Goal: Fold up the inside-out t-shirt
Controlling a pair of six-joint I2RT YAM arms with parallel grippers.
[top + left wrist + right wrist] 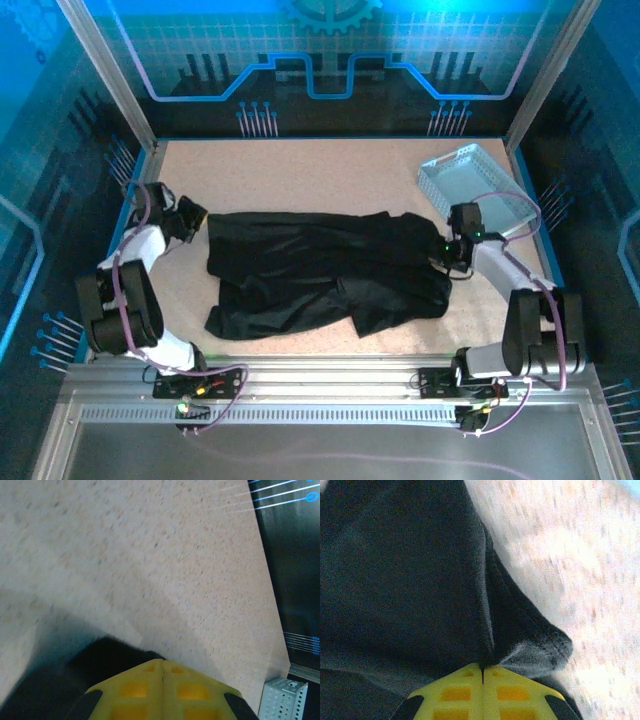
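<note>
Pinches the inside-out t-shirt (pixel 320 270) at the end nearest the grey tray (pixel 470 178) with the right end effector (pixel 482 667), jaws together on a fold. Pinches the end farthest from that tray with the left end effector (pixel 162 661), likewise closed on fabric. Leaves black cloth crumpled on the desk (pixel 300 170) between both.

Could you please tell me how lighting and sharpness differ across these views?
Top external: blue cast from the backdrop, the black t-shirt with folds barely readable. Left wrist: tabletop speckle smeared by blur, soft shadow at lower left. Right wrist: tabletop at right washed out and blurred, the shirt's seam fairly sharp above the yellow end effector.
</note>
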